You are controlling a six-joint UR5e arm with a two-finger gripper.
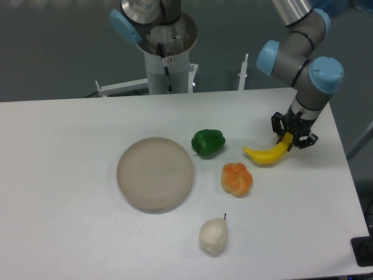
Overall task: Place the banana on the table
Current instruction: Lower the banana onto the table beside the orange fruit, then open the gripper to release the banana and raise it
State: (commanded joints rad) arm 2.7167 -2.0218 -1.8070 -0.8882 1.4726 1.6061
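The gripper [289,137] has its fingers clamped on one end of the banana [265,154] (near the orange fruit [236,178]) over the table [70,221].

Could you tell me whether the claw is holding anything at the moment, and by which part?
The claw holds the small, curved yellow plastic banana by its right end.

No legible text, label, brand, number or sign on anything in view.
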